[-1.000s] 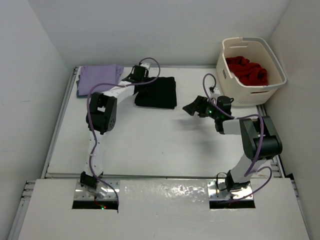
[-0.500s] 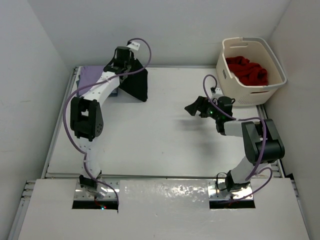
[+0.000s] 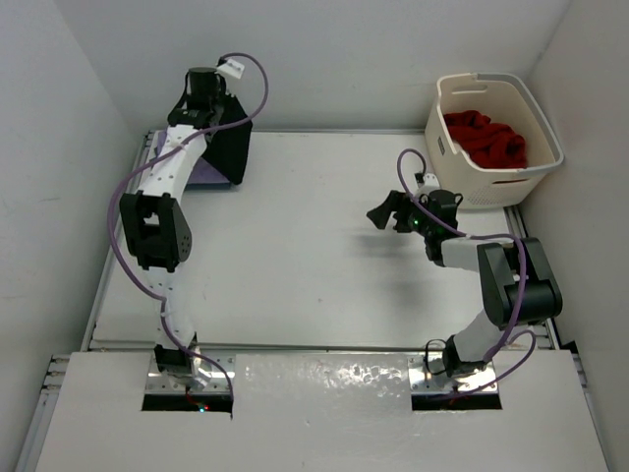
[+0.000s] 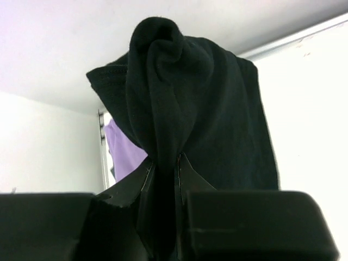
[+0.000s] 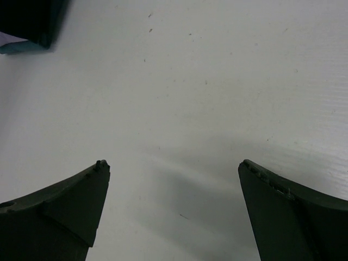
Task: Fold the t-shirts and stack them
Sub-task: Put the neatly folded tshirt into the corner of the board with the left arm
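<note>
My left gripper (image 3: 201, 106) is shut on the folded black t-shirt (image 3: 228, 149) and holds it hanging over the table's far left corner. In the left wrist view the black t-shirt (image 4: 190, 109) bunches out between my fingertips (image 4: 147, 174). The lavender t-shirt (image 4: 125, 149) lies folded below it, and its edge (image 3: 204, 175) peeks out in the top view. A teal-blue edge (image 5: 16, 48) shows under the pile in the right wrist view. The red t-shirt (image 3: 484, 138) is crumpled in the basket. My right gripper (image 3: 381, 210) is open and empty above bare table (image 5: 174, 179).
The cream laundry basket (image 3: 539, 133) stands at the far right corner. White walls close in the table on the left, back and right. The raised table rim (image 3: 118, 236) runs along the left edge.
My left gripper has lifted the black t-shirt off the table's back middle and carried it left over the lavender shirt. My right gripper has barely moved.
</note>
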You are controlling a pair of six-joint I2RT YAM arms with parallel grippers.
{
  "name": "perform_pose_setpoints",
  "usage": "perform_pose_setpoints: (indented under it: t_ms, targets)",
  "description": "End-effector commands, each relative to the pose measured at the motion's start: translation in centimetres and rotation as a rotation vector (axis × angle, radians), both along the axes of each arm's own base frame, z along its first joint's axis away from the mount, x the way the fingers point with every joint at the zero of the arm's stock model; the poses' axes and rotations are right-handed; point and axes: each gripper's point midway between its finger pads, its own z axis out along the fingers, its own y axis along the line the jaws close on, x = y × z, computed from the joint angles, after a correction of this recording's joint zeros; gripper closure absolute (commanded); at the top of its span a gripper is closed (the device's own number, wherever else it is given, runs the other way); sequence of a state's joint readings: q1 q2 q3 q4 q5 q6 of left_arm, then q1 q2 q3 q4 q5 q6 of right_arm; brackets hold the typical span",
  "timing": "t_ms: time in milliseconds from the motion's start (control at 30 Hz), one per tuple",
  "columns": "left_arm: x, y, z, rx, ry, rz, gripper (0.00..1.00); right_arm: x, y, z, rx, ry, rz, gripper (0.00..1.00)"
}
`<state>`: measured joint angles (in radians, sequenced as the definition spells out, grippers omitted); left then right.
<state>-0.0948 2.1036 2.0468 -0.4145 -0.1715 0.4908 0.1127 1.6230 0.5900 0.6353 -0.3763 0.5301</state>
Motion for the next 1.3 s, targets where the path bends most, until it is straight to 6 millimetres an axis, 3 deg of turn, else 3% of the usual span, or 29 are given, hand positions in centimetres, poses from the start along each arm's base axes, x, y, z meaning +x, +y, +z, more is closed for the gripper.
perform_pose_setpoints:
  t_ms: [0,300,567,733,833,933,967,1067,1133,1167,1200,1267]
  targets:
    - [0.7,-0.5,4.7,0.021,-0.106,-0.042,1.00,1.1,-0.3,1.0,-0.012,-0.040,-0.009,0.01]
    - [-0.1,0.6,7.5,0.041,-0.155,0.006,1.00,1.0,0.3,0.9,0.020,-0.027,0.014,0.01]
    - [0.3,2.6,7.0,0.030,-0.156,0.076,1.00,1.0,0.6,1.2,0.034,-0.035,0.028,0.01]
    - [0.6,4.6,6.7,0.006,-0.160,0.109,1.00,1.2,0.7,0.2,0.029,0.003,0.035,0.01]
    - [1.2,6.2,5.4,0.008,-0.152,0.137,1.00,1.3,0.9,0.0,0.040,0.009,0.045,0.01]
    - [2.1,7.3,2.3,0.022,-0.100,0.177,1.00,1.4,0.9,-0.4,0.035,0.022,0.046,0.01]
    - [2.1,8.7,1.6,0.017,-0.085,0.198,1.00,1.4,0.9,-0.5,0.032,0.028,0.047,0.01]
    - [2.6,9.2,-0.8,0.015,-0.049,0.200,1.00,1.5,0.9,-0.6,0.025,0.033,0.048,0.01]
    - [2.6,10.9,-1.6,0.052,-0.048,0.279,1.00,1.6,1.0,-0.7,0.027,0.037,0.053,0.01]
    - [2.9,11.4,-3.1,0.060,-0.029,0.304,1.00,1.6,1.0,-0.8,0.026,0.040,0.058,0.01]
    - [3.1,11.9,-2.4,0.068,-0.041,0.329,1.00,1.6,1.1,-0.9,0.026,0.046,0.064,0.01]
    - [3.3,12.6,-3.0,0.082,-0.042,0.363,1.00,1.7,1.2,-1.3,0.025,0.063,0.072,0.01]
